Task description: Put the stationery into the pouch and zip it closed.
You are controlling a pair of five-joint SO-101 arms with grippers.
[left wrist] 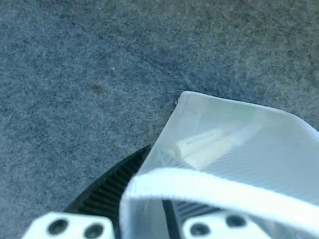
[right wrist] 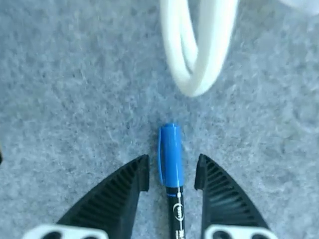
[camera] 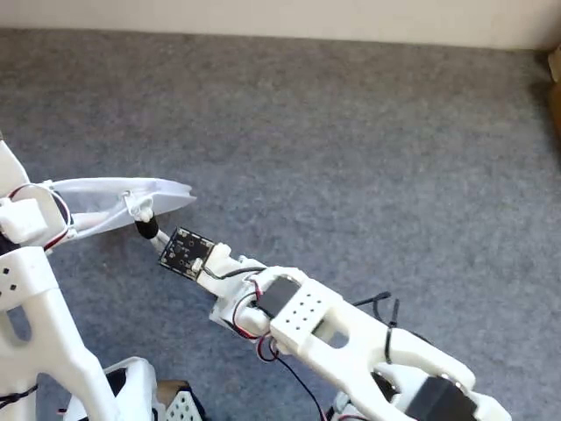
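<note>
Your right claw stands open, jaws astride the blue pen lying on the surface | your left claw grips the pouch raised nearby, likely ready to receive it | white item inside.

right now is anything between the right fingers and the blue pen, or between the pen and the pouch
Nothing visible. The blue pen lies on the grey table between the open right fingers, with a small gap on either side. Beyond its cap, only bare table shows up to the pouch and its white rim.
</note>
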